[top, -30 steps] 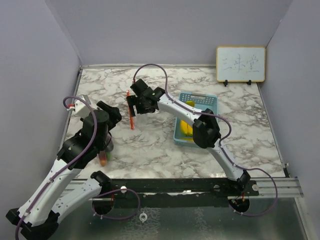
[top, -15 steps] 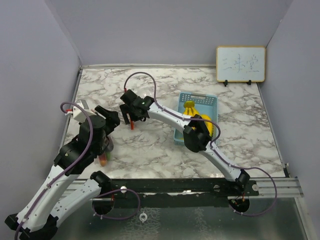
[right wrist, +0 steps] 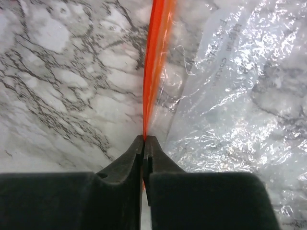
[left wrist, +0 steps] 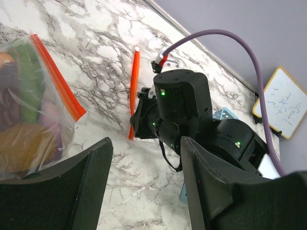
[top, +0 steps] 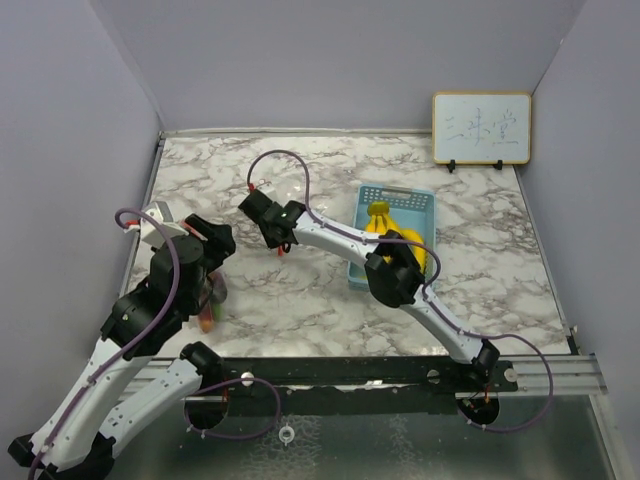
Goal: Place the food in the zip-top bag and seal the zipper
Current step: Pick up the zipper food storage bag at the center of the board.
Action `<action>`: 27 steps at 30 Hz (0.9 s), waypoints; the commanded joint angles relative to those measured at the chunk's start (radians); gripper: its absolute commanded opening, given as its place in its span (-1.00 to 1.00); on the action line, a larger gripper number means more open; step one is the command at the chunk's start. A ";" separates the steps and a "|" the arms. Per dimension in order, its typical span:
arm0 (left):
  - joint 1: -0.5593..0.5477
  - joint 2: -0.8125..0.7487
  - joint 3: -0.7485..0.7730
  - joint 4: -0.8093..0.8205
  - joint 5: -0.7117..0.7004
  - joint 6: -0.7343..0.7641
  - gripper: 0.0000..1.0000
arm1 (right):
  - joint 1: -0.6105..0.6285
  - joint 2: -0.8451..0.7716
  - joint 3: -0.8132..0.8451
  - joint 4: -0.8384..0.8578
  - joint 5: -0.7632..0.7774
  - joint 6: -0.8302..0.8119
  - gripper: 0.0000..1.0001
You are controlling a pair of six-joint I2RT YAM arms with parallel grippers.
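Note:
My right gripper (right wrist: 145, 140) is shut on the orange zipper strip (right wrist: 154, 57) of a clear, flat zip-top bag (right wrist: 235, 91) lying on the marble. From above, that gripper (top: 277, 243) is left of the basket. Yellow bananas (top: 381, 216) lie in the light-blue basket (top: 397, 194). A second, filled bag (left wrist: 29, 115) with green and orange food inside lies at the left of the left wrist view, its own orange zipper (left wrist: 56, 76) slanting. My left gripper (left wrist: 146, 151) hovers open above bare marble with nothing in it; from above it (top: 212, 238) is left of the right gripper.
A small whiteboard (top: 481, 128) leans on the back wall at the right. Purple walls close in the table on three sides. The filled bag (top: 210, 305) shows partly under my left arm. A metal rail (top: 540, 375) runs along the near edge.
My right gripper moved down to the table and shut on the bag's orange zipper strip. The left arm drew back slightly toward the near left, its jaws still open.

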 commanded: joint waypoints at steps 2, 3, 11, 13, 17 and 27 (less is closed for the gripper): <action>0.003 -0.011 0.017 -0.011 -0.032 0.045 0.23 | -0.012 -0.097 -0.183 -0.025 0.014 -0.003 -0.96; 0.003 -0.010 0.012 0.000 -0.023 0.047 0.23 | -0.014 -0.144 -0.219 0.005 -0.007 -0.011 -0.96; 0.003 0.023 -0.073 0.158 0.113 0.046 0.23 | -0.050 -0.585 -0.508 0.234 -0.107 0.021 -0.96; 0.003 0.027 -0.099 0.223 0.157 0.042 0.23 | -0.060 -0.663 -0.563 0.261 -0.124 0.037 -0.96; 0.002 0.034 -0.163 0.373 0.252 0.011 0.23 | -0.086 -0.786 -0.659 0.327 -0.170 0.085 -0.96; 0.017 0.072 -0.251 0.718 0.288 -0.182 0.32 | -0.107 -0.901 -0.746 0.385 -0.300 0.100 -0.96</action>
